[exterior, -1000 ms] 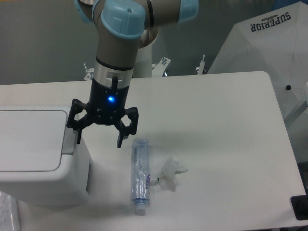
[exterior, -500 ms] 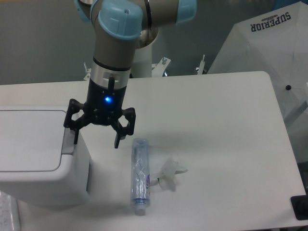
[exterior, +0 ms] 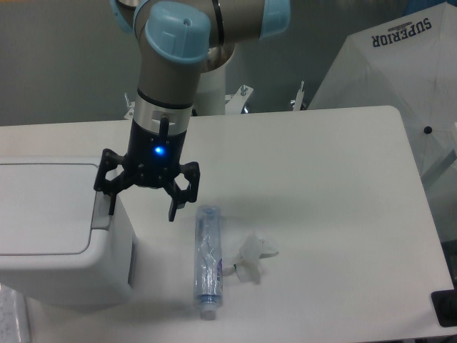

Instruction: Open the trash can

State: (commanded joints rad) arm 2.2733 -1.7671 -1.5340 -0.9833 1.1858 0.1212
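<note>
The trash can [exterior: 50, 236] is a large white boxy bin at the left edge, its flat lid lying down. A grey push tab [exterior: 102, 211] sits on its right rim. My gripper [exterior: 141, 213] hangs open above the bin's right edge, with a blue light glowing on its body. Its left finger [exterior: 111, 202] is over the grey tab; whether it touches the tab cannot be told. The right finger [exterior: 173, 209] hangs over the table beside the bin. Nothing is between the fingers.
A clear plastic bottle [exterior: 208, 261] lies on the white table [exterior: 321, 186] right of the bin. A crumpled white scrap [exterior: 251, 256] sits beside it. A white umbrella [exterior: 407, 78] stands at the far right. A dark object [exterior: 445, 307] shows at the bottom right corner.
My gripper has shifted slightly left toward the bin's grey tab over the last second. Its fingers stay open. The lid has not moved.
</note>
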